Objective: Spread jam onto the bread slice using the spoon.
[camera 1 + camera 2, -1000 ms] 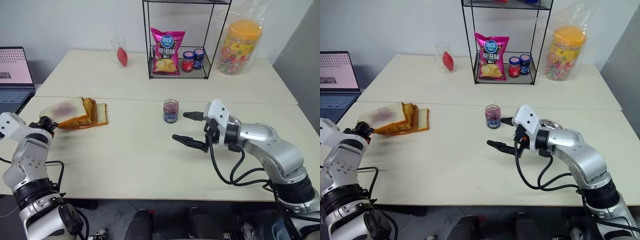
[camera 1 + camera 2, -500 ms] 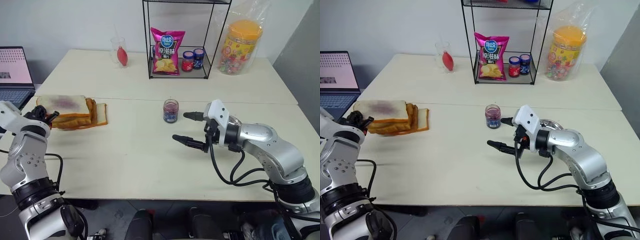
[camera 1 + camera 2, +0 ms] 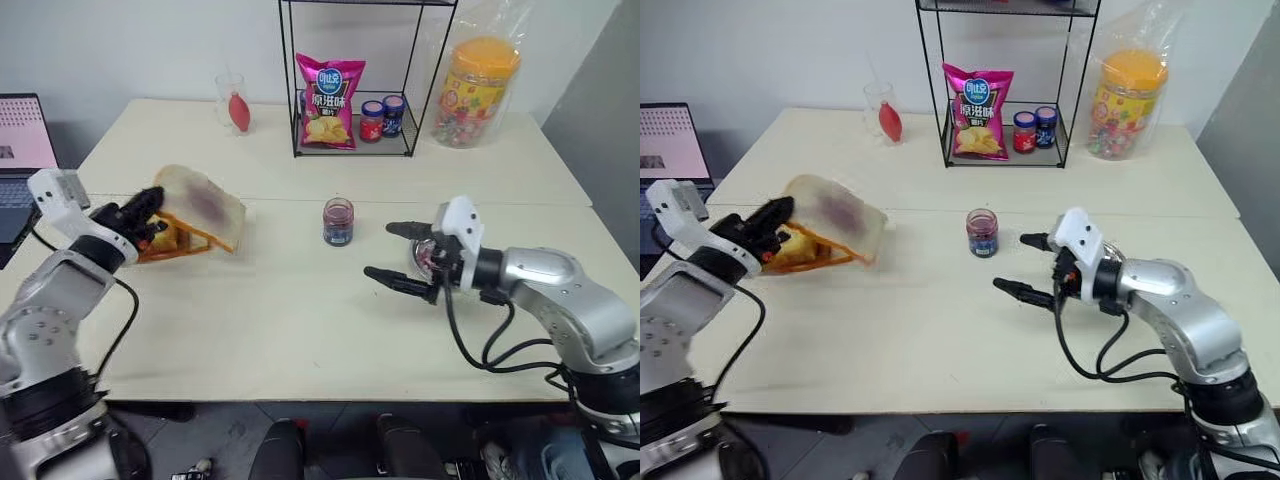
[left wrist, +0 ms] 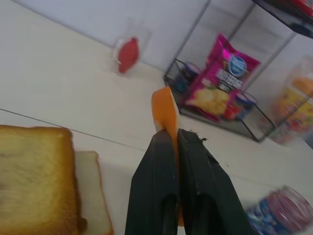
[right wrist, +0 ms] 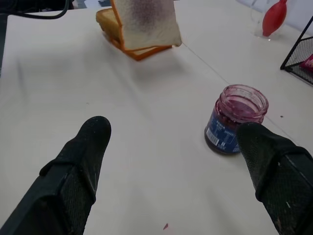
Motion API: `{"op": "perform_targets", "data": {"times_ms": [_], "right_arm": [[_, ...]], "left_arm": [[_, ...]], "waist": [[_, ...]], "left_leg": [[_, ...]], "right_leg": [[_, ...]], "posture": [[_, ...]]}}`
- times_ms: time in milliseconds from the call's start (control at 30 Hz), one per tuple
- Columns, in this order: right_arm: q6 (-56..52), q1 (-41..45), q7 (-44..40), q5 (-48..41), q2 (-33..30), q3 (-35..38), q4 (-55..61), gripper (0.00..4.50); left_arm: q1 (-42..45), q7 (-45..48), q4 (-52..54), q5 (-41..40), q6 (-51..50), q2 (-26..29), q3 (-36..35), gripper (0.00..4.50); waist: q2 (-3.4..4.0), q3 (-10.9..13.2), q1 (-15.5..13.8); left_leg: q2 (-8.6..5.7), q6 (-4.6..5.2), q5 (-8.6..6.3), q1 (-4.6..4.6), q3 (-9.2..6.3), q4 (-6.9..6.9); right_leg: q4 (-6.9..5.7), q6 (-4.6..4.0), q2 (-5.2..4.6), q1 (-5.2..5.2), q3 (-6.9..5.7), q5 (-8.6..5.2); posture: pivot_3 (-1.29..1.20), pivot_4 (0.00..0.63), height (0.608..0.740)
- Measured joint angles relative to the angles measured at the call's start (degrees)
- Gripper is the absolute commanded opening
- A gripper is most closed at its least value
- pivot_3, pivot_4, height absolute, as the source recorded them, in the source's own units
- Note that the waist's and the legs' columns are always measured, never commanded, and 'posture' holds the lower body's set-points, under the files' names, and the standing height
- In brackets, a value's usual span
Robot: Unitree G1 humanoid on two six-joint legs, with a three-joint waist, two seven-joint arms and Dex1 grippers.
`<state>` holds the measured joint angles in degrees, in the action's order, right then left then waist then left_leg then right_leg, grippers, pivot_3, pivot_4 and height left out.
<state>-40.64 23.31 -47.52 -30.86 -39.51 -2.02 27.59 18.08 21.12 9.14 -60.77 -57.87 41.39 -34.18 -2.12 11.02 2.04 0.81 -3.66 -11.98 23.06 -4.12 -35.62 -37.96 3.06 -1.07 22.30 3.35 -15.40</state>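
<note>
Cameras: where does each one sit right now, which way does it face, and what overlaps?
Left and right eye views: on the head, looking down over the table at both arms, the left gripper and the open right gripper.
Left wrist view: along shut jaws pinching the smeared white bread slice edge-on, toward the black wire rack.
Right wrist view: between its spread black fingers, toward the small clear glass jam jar.
Shared: jar and bread slice appear in all.

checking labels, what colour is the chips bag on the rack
Bright pink chips bag with yellow chips pictured, clearest in the left eye view.
</note>
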Motion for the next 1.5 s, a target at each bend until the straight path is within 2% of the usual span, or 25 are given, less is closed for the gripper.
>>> {"op": "perform_targets", "data": {"times_ms": [100,267,367,467,667,800,867,967,1033,1367,1500], "right_arm": [[-0.69,-3.59,-4.86,-5.15,-4.18,4.09,2.46,4.50],[-3.69,-9.90,-7.81,-10.46,-9.28,7.64,6.71,4.50],[-4.77,-11.68,-7.03,-11.72,-9.56,8.23,8.77,4.50],[-5.34,-13.23,-5.18,-13.16,-9.46,8.85,10.78,4.50],[-5.69,-15.89,-2.81,-13.32,-9.52,9.69,13.41,4.50],[-5.42,-17.97,-2.38,-13.16,-10.00,9.75,14.20,4.50],[-5.09,-18.55,-2.18,-13.13,-10.04,9.87,14.51,4.50],[-4.72,-19.80,-1.92,-13.09,-10.07,9.82,14.99,4.50],[-4.69,-20.13,-1.47,-13.08,-10.07,9.76,15.09,4.50],[-3.86,-20.58,-0.11,-12.93,-10.07,9.73,15.69,4.50],[-3.62,-20.56,0.11,-12.85,-10.09,9.63,15.69,4.50]], "left_arm": [[-1.39,9.81,1.77,-4.77,-6.98,5.18,4.59,0.06],[-0.38,19.75,1.97,-6.74,-11.56,7.01,13.24,0.06],[2.41,24.84,2.13,-5.85,-11.59,8.54,18.20,0.06],[4.80,29.59,1.45,0.33,-7.73,8.95,25.37,0.06],[12.03,37.37,-8.29,15.15,4.07,5.36,38.78,0.06],[18.55,43.37,-20.61,30.80,21.98,-1.14,49.31,0.06],[21.06,45.19,-26.15,34.88,27.20,-4.00,51.17,0.06],[24.64,47.63,-32.38,39.66,33.67,-6.37,52.14,0.06],[25.67,48.73,-35.25,42.13,36.86,-7.53,52.17,0.06],[27.18,48.77,-43.09,48.15,44.21,-11.78,51.23,0.06],[27.70,46.65,-44.91,49.78,47.10,-13.18,50.21,0.84]], "waist": [[0.06,0.12,-0.42],[0.09,0.16,-0.36],[0.10,0.18,-0.19],[0.14,0.20,-0.28],[0.13,0.21,-0.43],[0.12,0.21,-0.80],[0.12,0.21,-0.71],[0.12,0.21,-0.42],[0.12,0.21,-0.29],[0.12,0.21,-0.38],[0.12,0.21,-0.38]], "left_leg": [[0.00,0.00,0.00,-0.01,-0.03,-0.01],[0.03,0.00,0.00,-0.02,-0.01,-0.03],[0.03,0.00,0.00,-0.02,0.04,-0.03],[0.01,0.00,0.00,-0.03,0.10,0.01],[-0.02,0.00,0.00,0.04,0.13,0.03],[-0.04,0.01,0.00,0.22,0.13,-0.06],[-0.03,0.03,-0.01,0.44,0.11,-0.13],[-0.03,0.03,-0.01,0.95,0.12,-0.23],[-0.04,0.03,0.00,0.97,0.13,-0.23],[-0.04,0.05,0.01,1.00,0.11,-0.41],[-0.05,0.06,0.02,1.00,0.11,-0.44]], "right_leg": [[0.00,-0.30,-0.01,-0.01,-0.05,-0.18],[-0.02,-0.39,-0.01,0.00,-0.03,-0.23],[-0.02,-0.39,0.00,0.01,0.02,-0.23],[0.01,-0.38,-0.01,0.02,0.09,-0.23],[0.12,-0.35,-0.01,0.04,0.10,-0.21],[0.22,-0.28,-0.01,0.08,0.09,-0.17],[0.21,0.07,0.00,0.28,0.09,0.03],[0.01,0.15,0.02,0.85,0.13,0.09],[-0.04,0.15,0.02,0.90,0.14,0.09],[-0.07,0.32,0.03,0.87,0.15,0.19],[-0.12,0.35,0.04,0.87,0.16,0.21]], "posture": [[0.00,0.150,0.740],[0.00,0.150,0.740],[0.00,0.150,0.740],[0.00,0.150,0.740],[0.00,0.150,0.740],[0.00,0.150,0.740],[0.00,0.150,0.740],[0.00,0.150,0.740],[0.00,0.150,0.740],[0.00,0.150,0.740],[0.00,0.150,0.740]]}}
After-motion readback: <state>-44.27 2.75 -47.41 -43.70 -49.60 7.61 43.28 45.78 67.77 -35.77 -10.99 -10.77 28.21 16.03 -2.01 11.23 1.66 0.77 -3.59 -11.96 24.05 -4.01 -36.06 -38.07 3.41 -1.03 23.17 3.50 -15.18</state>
